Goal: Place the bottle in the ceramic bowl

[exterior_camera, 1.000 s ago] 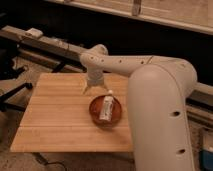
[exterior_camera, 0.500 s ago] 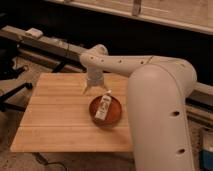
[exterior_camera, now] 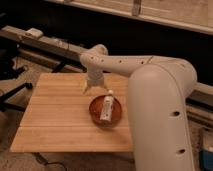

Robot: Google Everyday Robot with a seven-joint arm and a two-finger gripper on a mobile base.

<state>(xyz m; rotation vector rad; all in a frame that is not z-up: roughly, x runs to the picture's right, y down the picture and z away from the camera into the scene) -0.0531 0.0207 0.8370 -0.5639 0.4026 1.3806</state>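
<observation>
I see the bottle (exterior_camera: 107, 108) lying inside the ceramic bowl (exterior_camera: 96, 113), cap toward far side, on the wooden table (exterior_camera: 55, 115). Gripper (exterior_camera: 91, 88) hangs just far-left of bowl, empty; fingers open.

The arm (exterior_camera: 160, 100) hides the table's (exterior_camera: 55, 115) right edge; the gripper (exterior_camera: 93, 88), just above the ceramic bowl's (exterior_camera: 95, 112) far-left rim, looks blurred

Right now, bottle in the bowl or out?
In. The bottle lies on its side inside the ceramic bowl, cap toward the far rim. The gripper hangs just behind the bowl, off the bottle.
</observation>
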